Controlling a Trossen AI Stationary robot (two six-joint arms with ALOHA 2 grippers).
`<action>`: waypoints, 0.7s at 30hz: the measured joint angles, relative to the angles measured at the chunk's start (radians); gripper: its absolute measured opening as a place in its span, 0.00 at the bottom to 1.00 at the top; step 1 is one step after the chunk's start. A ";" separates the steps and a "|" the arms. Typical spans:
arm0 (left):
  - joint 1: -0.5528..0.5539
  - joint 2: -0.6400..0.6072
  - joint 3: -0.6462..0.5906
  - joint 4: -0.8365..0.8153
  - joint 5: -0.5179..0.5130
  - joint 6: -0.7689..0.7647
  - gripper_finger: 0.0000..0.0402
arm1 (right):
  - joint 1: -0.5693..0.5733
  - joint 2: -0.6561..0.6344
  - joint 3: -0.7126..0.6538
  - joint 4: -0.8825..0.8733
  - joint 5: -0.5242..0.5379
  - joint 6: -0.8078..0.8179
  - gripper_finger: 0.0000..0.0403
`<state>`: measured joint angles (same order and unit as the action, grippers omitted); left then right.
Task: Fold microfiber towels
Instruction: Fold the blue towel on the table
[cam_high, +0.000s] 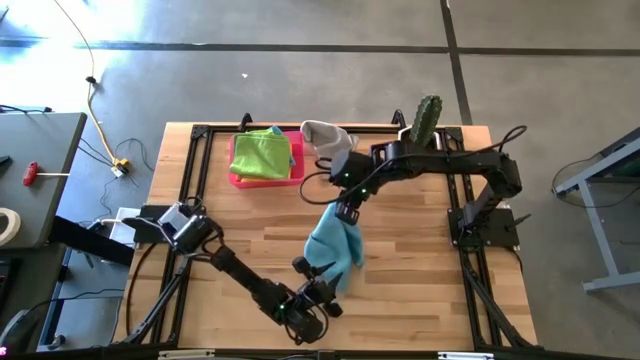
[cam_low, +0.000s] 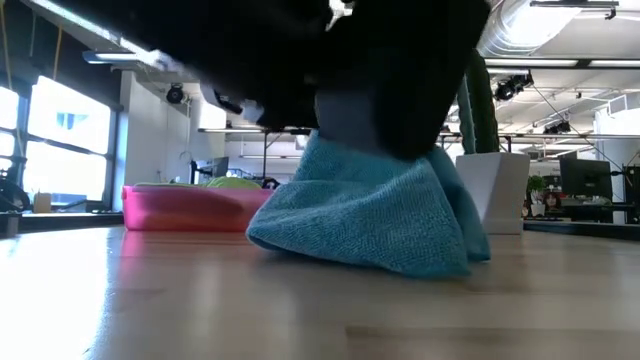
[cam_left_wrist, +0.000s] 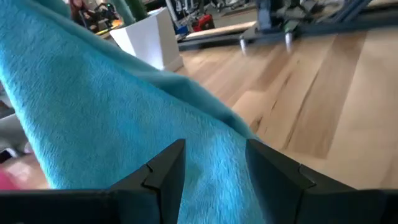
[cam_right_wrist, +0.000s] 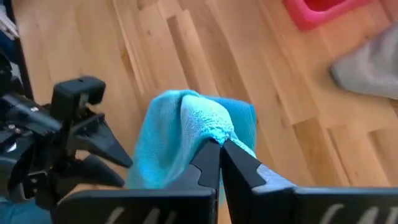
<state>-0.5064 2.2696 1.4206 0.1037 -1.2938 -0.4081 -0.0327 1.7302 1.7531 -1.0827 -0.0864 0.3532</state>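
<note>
Tabletop (cam_high: 420, 280): dark arms hide blue towel's (cam_low: 370, 215) top in low view.

Daylight floods in from windows (cam_low: 60, 130) on the room's left, with glare on the floor (cam_high: 150, 25) in the high view. The low view's near table (cam_low: 300, 320) is blurred, and a dark arm (cam_low: 380, 60) looms unlit, out of focus.

Low view: dark arm parts (cam_low: 300, 60) hide the blue towel's (cam_low: 370, 215) top. Left wrist view: the towel runs off the edge. High view: the pink tray's (cam_high: 240, 180) contents partly overlap, uncountable.
</note>
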 joint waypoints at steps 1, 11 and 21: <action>0.000 0.007 0.000 -0.002 -0.007 0.000 0.39 | -0.002 0.000 0.000 -0.011 0.000 -0.007 0.00; 0.023 0.031 0.000 0.051 0.183 -0.047 0.39 | -0.003 0.000 0.000 -0.099 0.056 0.008 0.00; 0.058 0.031 0.000 0.073 0.514 0.132 0.39 | 0.000 0.000 0.000 -0.068 0.058 0.007 0.00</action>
<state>-0.4484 2.3001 1.4204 0.1764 -0.7794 -0.2764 -0.0322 1.7302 1.7531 -1.1503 -0.0288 0.3605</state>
